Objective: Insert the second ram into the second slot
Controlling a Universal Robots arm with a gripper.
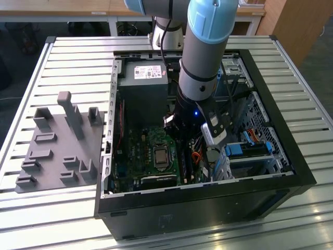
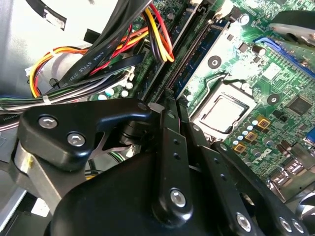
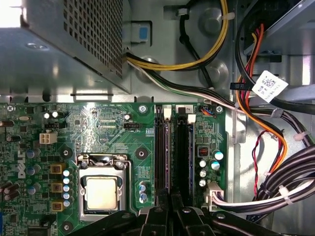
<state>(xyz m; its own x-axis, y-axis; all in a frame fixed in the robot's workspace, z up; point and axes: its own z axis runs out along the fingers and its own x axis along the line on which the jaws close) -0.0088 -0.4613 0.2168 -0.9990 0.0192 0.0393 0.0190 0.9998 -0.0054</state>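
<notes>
Four memory slots lie side by side on the motherboard (image 3: pixel 98 123), at about 3 o'clock from the CPU socket (image 3: pixel 102 191) as the exterior view has it, inside the open computer case (image 1: pixel 291 156) on the slatted worktop (image 1: pixel 67 57). The second ram (image 3: pixel 167 157) appears edge-on as a thin strip along one of the slots nearer the socket, and the neighbouring slot (image 3: pixel 183 157) looks empty. The gripper (image 3: pixel 170 209) hangs low in the case directly over that strip, and its fingers (image 2: pixel 170 128) appear clenched narrowly on the stick's upper edge at one end. I cannot tell how deep the stick sits. Doing this step well is, I judge, mostly a matter of squareness: the stick should stand upright and parallel to its slot, so that the push goes straight down and not toward the socket or the empty slot. Pressure from one end could rock the far end up, so the white latch (image 3: pixel 167 114) there is the thing to watch as the sign of seating. The cable bundle (image 3: pixel 275 182), further out toward 3 o'clock from the slots, lies near the wrist and could snag, so any correction should be small and slow.
</notes>
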